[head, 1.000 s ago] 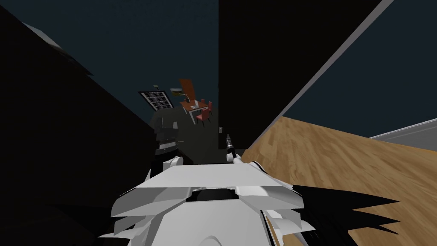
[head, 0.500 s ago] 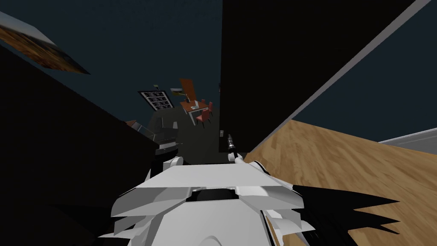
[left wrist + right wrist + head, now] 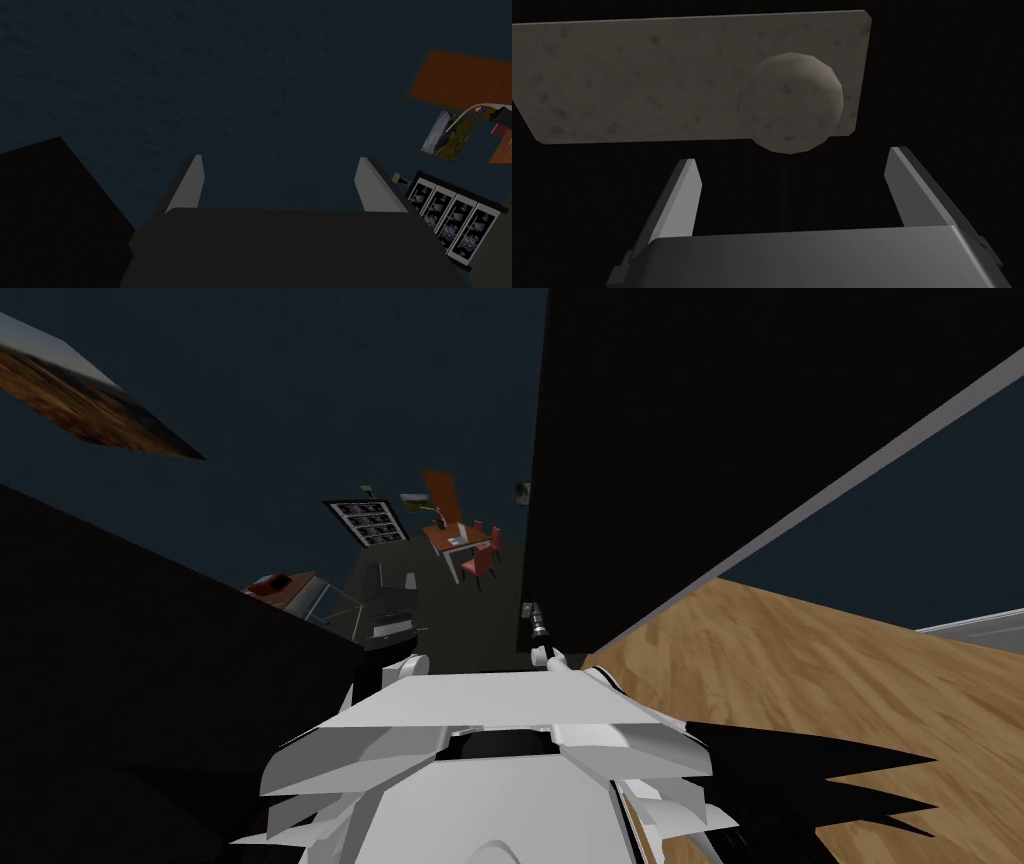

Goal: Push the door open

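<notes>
The door (image 3: 700, 438) is a black panel standing ajar, its free edge just right of centre in the head view. My right gripper (image 3: 537, 613) reaches forward to that edge at the grey knob plate (image 3: 526, 609). In the right wrist view the round grey knob (image 3: 790, 102) sits on its plate (image 3: 662, 80) against the black door (image 3: 952, 75). The right gripper (image 3: 793, 156) is open just short of the knob, with nothing between its fingers. My left gripper (image 3: 280, 159) is open and empty, facing a dark blue wall.
Through the gap lies a dim room with a brown table and red chairs (image 3: 462, 540), a framed panel set (image 3: 365, 520) and dark furniture (image 3: 385, 608). A brown-topped counter (image 3: 280, 585) shows at the left. Wooden floor (image 3: 850, 688) spreads to the right of a grey strip (image 3: 850, 458).
The door's free edge has swung to the right, widening the gap. The black area on the left has drawn back, uncovering a picture and the brown counter. My right gripper has stayed almost in place in the head view.
</notes>
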